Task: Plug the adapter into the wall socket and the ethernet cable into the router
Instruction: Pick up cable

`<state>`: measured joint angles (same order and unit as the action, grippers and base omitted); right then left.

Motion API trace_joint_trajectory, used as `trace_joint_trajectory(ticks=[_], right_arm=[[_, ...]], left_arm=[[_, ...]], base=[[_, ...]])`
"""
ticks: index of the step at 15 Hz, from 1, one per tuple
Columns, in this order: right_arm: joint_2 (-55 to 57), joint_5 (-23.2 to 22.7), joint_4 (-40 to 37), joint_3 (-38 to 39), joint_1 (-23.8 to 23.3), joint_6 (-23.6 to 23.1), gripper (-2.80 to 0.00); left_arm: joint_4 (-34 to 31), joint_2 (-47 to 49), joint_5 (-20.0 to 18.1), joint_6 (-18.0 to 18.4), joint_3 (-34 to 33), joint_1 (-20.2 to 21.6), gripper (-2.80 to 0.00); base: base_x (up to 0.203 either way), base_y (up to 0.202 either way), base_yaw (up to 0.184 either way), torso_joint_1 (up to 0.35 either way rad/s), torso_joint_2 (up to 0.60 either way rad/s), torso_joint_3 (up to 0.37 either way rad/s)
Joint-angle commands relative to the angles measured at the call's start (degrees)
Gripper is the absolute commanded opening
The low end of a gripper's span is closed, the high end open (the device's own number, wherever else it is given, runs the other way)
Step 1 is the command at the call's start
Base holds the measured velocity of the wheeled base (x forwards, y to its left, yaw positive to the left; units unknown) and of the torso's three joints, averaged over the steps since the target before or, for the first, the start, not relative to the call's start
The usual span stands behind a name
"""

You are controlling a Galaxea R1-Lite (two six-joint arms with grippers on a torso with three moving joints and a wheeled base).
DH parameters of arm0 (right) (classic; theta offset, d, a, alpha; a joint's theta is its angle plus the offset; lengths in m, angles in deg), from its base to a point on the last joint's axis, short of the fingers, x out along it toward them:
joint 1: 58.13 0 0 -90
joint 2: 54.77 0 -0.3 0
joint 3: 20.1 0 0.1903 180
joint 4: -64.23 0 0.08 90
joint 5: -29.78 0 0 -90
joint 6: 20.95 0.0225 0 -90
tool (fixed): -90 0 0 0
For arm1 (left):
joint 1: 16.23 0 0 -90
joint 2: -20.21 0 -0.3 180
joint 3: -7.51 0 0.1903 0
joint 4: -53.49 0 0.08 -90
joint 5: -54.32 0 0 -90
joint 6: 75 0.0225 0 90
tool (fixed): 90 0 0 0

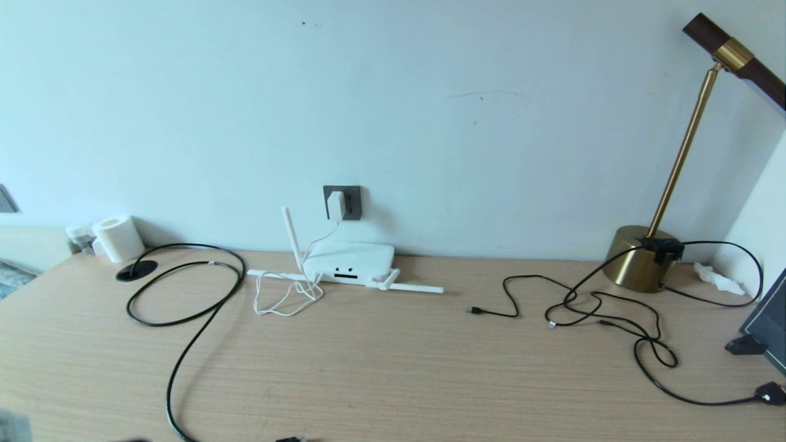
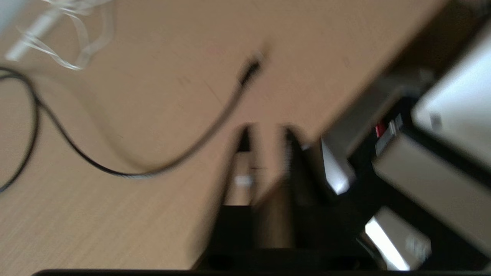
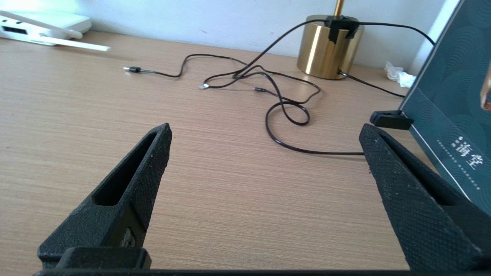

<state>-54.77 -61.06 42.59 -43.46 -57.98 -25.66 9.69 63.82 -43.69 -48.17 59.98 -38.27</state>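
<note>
The white adapter (image 1: 336, 204) sits plugged into the dark grey wall socket (image 1: 353, 199), and its thin white cord (image 1: 285, 301) loops down to the desk. Below it lies the white router (image 1: 350, 258) with its stick antennas, also seen far off in the right wrist view (image 3: 46, 25). The black ethernet cable (image 1: 184, 294) loops at the left and runs to the desk's near edge, where its plug tip (image 2: 251, 69) lies free. My left gripper (image 2: 267, 132) hovers at that edge, jaws narrowly open, nothing between them. My right gripper (image 3: 265, 128) stands wide open above bare desk.
A brass lamp (image 1: 638, 264) stands at the back right with thin black cords (image 1: 589, 307) tangled in front of it. A dark board (image 1: 767, 325) leans at the right edge. A paper roll (image 1: 120, 238) and a black grommet (image 1: 136, 270) sit at the back left.
</note>
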Motion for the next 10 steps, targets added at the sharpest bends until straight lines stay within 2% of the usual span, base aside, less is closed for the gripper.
trace_joint_trajectory(ticks=[1,4,8,9,10], right_arm=[[0.09,-0.04,0.03,0.62,0.03,-0.04,0.0],[0.09,-0.04,0.03,0.62,0.03,-0.04,0.0],[0.04,-0.04,0.03,0.62,0.03,-0.04,0.0],[0.09,-0.04,0.08,0.62,0.03,-0.04,0.0],[0.09,-0.04,0.03,0.62,0.03,-0.04,0.0]], left_arm=[[-9.08,-0.79,-0.19,5.74,-1.34,-2.75,-2.8],[-10.37,9.05,0.22,12.52,-0.94,-7.44,-2.8],[-9.04,24.88,0.83,18.41,8.58,-8.68,-2.8],[-8.93,27.85,0.84,20.27,11.12,-8.43,0.0],[-8.88,30.49,0.82,22.48,13.32,-8.0,0.0]], base=[[0.0,0.0,0.0,0.0,0.0,0.0],[0.0,0.0,0.0,0.0,0.0,0.0],[0.0,0.0,0.0,0.0,0.0,0.0],[0.0,0.0,0.0,0.0,0.0,0.0],[0.0,0.0,0.0,0.0,0.0,0.0]])
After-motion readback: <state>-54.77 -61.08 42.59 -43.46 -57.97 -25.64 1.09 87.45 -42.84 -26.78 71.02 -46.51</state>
